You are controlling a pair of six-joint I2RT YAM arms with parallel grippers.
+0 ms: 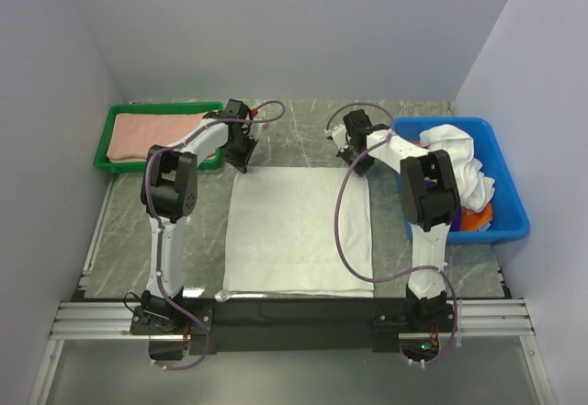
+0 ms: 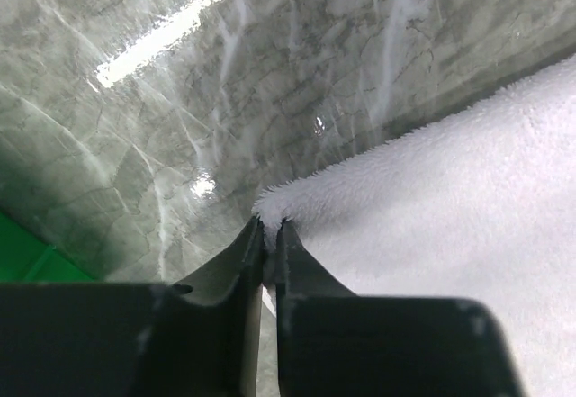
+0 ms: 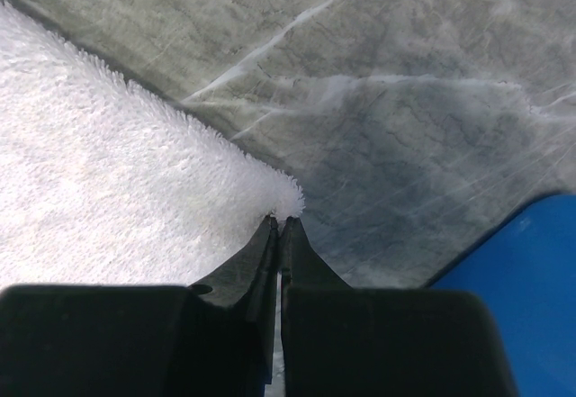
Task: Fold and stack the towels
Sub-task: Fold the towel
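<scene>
Far left corner of the grey marbled table (image 1: 119, 240): salmon-pink cloth towel (image 1: 147, 134) in a rectangular green plastic tray (image 1: 103, 148). Centre, reaching the near edge: flat white terry towel (image 1: 299, 230); left gripper (image 2: 270, 226) pinches its far left corner, right gripper (image 3: 279, 221) is pressed together at its far right corner. Right edge: crumpled white towels (image 1: 455, 152) in a blue plastic bin (image 1: 510, 217).

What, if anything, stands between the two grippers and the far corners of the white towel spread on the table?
Nothing visible does. The left gripper is closed on the far-left corner of the white towel, and the right gripper on its far-right corner. The towel's top is bare, so folding it toward the near edge looks unobstructed.
</scene>
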